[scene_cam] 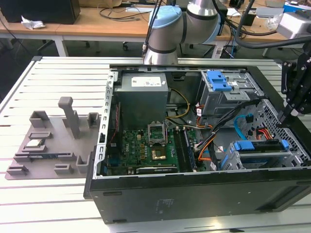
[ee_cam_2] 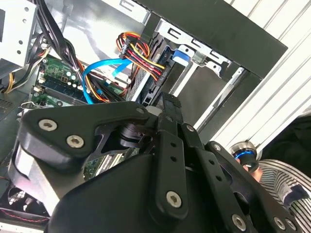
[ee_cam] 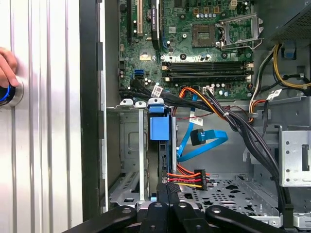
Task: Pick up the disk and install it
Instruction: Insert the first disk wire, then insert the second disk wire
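The disk (scene_cam: 257, 145) sits inside the lower drive cage (scene_cam: 272, 158) at the open computer case's corner, on the exterior view's right, its blue rails on top. In the first wrist view the disk (ee_cam: 159, 128) stands edge-on between the cage walls (ee_cam: 129, 145), its blue tab showing. My gripper (scene_cam: 293, 112) hangs over the case rim just beyond the disk's end. In both wrist views the gripper (ee_cam: 167, 189) (ee_cam_2: 169, 102) is shut, fingertips together, right at the disk's end; I cannot tell whether they touch it.
A blue data cable (ee_cam: 204, 141) and a red-yellow power plug (ee_cam: 197, 175) lie loose beside the cage. A second cage with a blue latch (scene_cam: 218, 80) stands further back. A grey fixture tray (scene_cam: 53, 145) lies at the exterior view's left. A person's hand (ee_cam: 5, 73) rests on a button.
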You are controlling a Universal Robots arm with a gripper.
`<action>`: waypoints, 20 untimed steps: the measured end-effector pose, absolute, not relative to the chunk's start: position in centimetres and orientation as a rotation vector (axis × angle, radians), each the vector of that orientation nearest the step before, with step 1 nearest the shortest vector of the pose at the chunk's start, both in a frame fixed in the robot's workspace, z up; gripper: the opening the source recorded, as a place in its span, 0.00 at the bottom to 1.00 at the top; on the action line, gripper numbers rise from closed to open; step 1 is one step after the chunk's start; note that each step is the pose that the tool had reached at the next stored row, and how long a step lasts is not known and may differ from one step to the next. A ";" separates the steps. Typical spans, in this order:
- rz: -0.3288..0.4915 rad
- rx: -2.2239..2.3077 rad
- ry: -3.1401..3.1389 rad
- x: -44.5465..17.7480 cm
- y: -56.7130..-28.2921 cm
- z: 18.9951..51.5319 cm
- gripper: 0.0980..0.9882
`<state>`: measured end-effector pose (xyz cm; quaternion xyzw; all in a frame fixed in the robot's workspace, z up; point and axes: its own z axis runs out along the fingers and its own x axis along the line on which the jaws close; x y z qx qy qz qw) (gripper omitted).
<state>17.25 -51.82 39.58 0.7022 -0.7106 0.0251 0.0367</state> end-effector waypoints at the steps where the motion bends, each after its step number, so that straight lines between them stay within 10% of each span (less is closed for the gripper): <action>1: 0.077 2.156 -2.182 17.3 -51.8 39.6 0.01; 14: 0.077 2.156 -2.182 17.3 -51.8 39.7 0.02; 16: 0.077 2.156 -2.182 17.3 -51.8 39.7 0.22; 20: 0.078 2.156 -2.182 17.2 -51.8 39.7 0.30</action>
